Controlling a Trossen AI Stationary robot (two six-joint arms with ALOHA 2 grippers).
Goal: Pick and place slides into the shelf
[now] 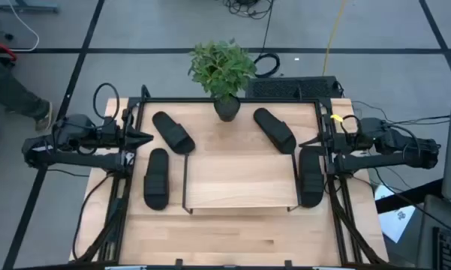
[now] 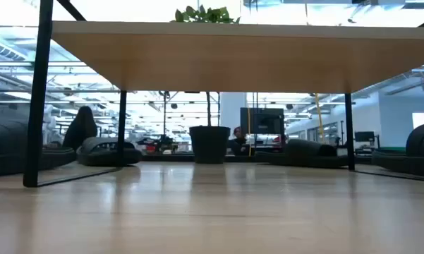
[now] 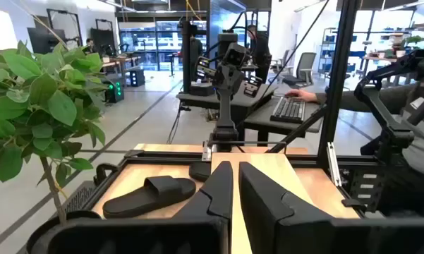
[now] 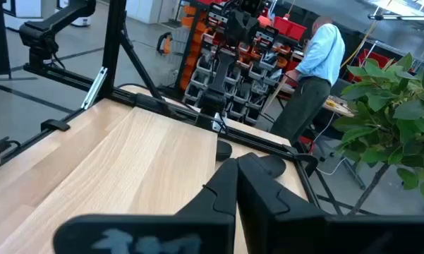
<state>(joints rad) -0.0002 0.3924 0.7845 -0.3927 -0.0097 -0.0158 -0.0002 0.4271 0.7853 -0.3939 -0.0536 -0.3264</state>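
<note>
Wooden tabletop [image 1: 233, 236]: four slides [image 1: 172, 132] lie around the shelf [image 1: 240, 180], seemingly empty; left gripper [image 1: 146, 139] at nine o'clock and right gripper [image 1: 309, 140] at three o'clock, both closed, nothing held.

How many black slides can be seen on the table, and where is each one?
4. Two slides lie left of the shelf: one far-left, angled, one beside the shelf's left end. Two lie right: one far-right, angled, one beside the right end. None seem hidden.
</note>
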